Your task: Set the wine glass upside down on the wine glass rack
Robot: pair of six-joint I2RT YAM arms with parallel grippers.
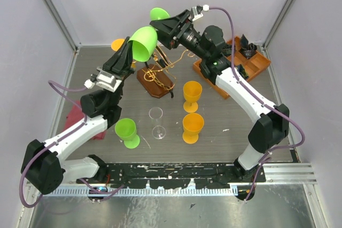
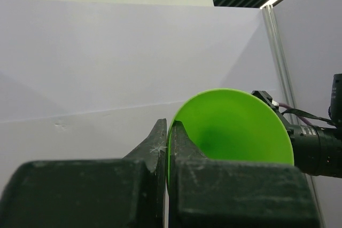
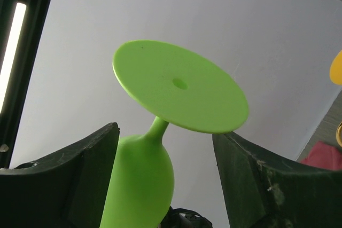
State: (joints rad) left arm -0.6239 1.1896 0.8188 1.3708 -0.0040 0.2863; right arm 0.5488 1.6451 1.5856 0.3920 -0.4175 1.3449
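A green wine glass (image 1: 145,42) hangs in the air above the back left of the rack, tilted, its foot (image 1: 158,13) pointing up and away. My left gripper (image 1: 130,45) is shut on the bowl's rim; in the left wrist view the fingertips (image 2: 160,137) pinch the green rim (image 2: 235,126). My right gripper (image 1: 159,29) is open around the stem and not touching it. In the right wrist view the foot (image 3: 179,86) and bowl (image 3: 141,185) sit between the spread fingers (image 3: 69,180). The gold wire rack (image 1: 160,65) stands on its brown wooden base (image 1: 155,83).
On the table stand another green glass (image 1: 127,132), a clear glass (image 1: 156,122) and two orange glasses (image 1: 192,93) (image 1: 193,127); another orange one (image 1: 117,44) hangs upside down on the rack at the back. An orange tray (image 1: 256,68) is at the back right and a red cloth (image 1: 75,116) at the left.
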